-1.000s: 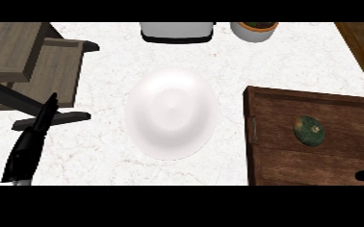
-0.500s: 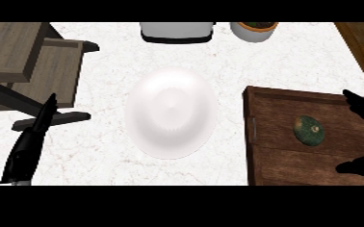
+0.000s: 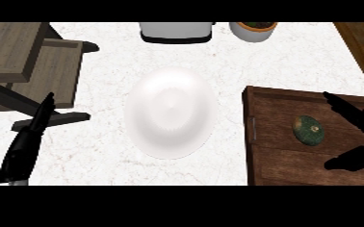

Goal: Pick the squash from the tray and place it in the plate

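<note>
The oval, mottled green squash (image 3: 310, 129) lies in the dark wooden tray (image 3: 266, 168). My right robot hand (image 3: 346, 133) nears it from the right, fingers spread, untouching. My left robot hand (image 3: 30, 134) rests released beside the smooth white plate (image 3: 171, 111) on the marbled surface (image 3: 235, 62).

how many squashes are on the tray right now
1. A single dark green oval squash lies on the brown wooden tray at the counter's right side, just left of the open fingertips of the black right hand. None looks hidden, though the tray runs past the view's edge.
</note>
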